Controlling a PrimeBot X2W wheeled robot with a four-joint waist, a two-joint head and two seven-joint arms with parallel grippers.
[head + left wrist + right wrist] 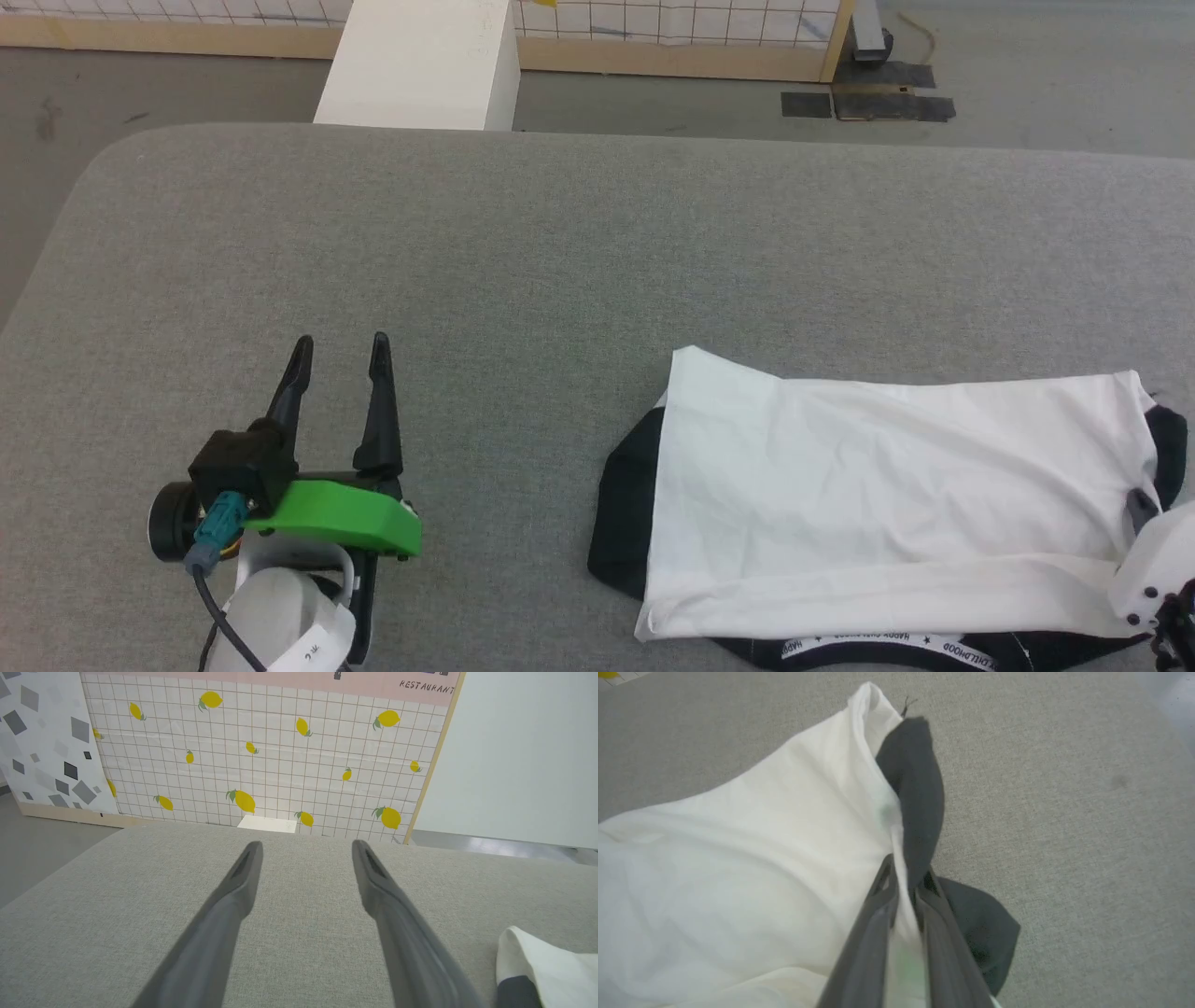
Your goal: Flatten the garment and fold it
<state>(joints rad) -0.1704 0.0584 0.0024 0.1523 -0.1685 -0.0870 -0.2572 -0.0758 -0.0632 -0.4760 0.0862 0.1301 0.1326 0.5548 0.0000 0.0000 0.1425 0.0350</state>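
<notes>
My right claw pinched the shirt at its edge, white beside black sleeve; my left claw hung open. The shirt lay on the table's near right; I judged it light, limp, best held by corners.

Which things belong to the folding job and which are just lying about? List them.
Job: garment; right gripper, shut on its edge; left gripper, open and empty; grey table under it all.
Lying about: white block; lemon-print panel; dark floor patches.

Grey tabletop, white block, lemon-print grid panel, perhaps floor tape
</notes>
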